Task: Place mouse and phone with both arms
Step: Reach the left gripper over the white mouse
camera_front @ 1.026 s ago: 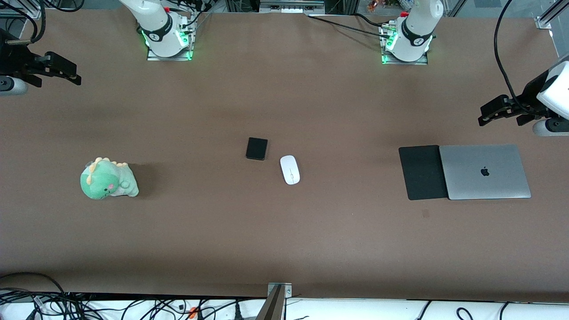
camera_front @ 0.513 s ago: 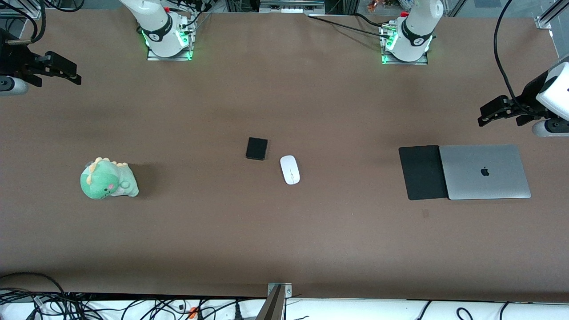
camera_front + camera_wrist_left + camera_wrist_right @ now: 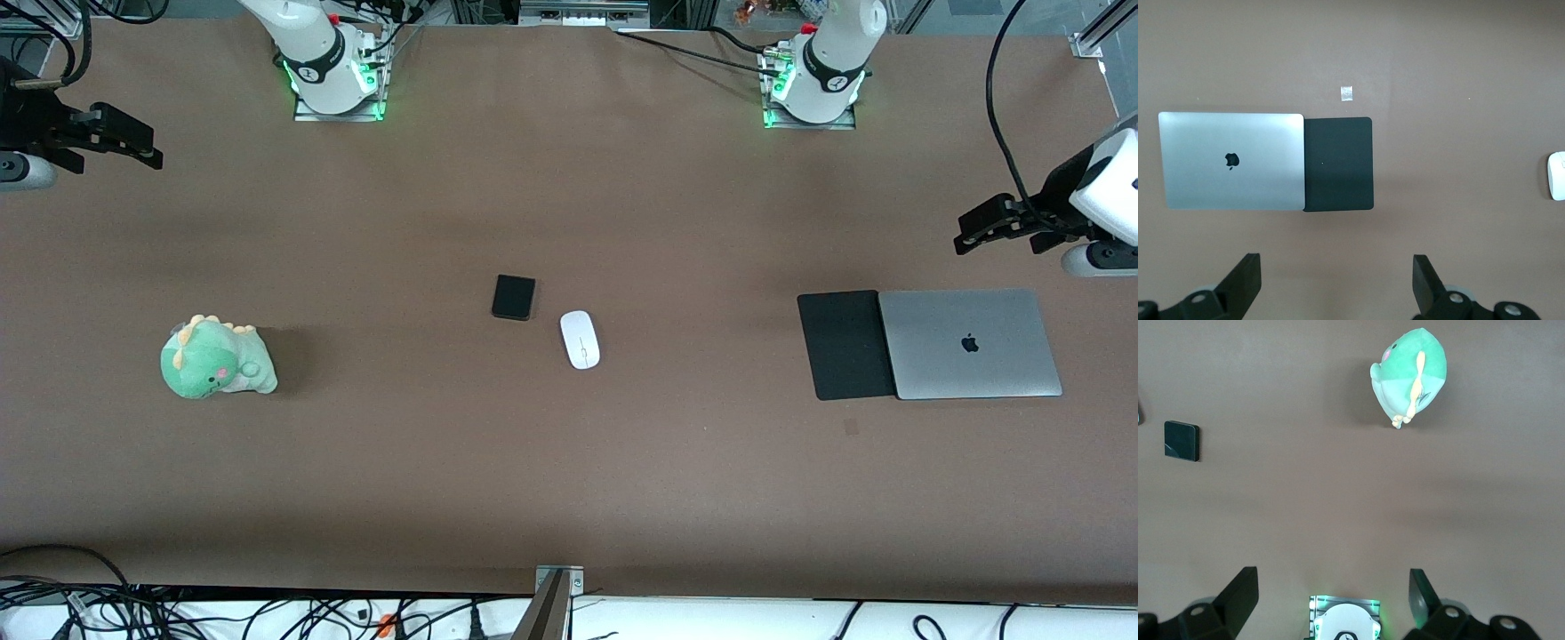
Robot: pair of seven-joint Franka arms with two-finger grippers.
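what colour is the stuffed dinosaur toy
The dinosaur toy is mint green with pale yellow spikes and a pink cheek, clearest in the front view.

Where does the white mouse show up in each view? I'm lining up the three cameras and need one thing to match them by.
Front view: the mouse lies mid-table, beside the phone and slightly nearer the camera.
Left wrist view: only a sliver of the mouse shows, cut off by the picture's edge.
Right wrist view: the mouse is not clearly in it; the phone is.
Shared landmark: the brown table, in all three.
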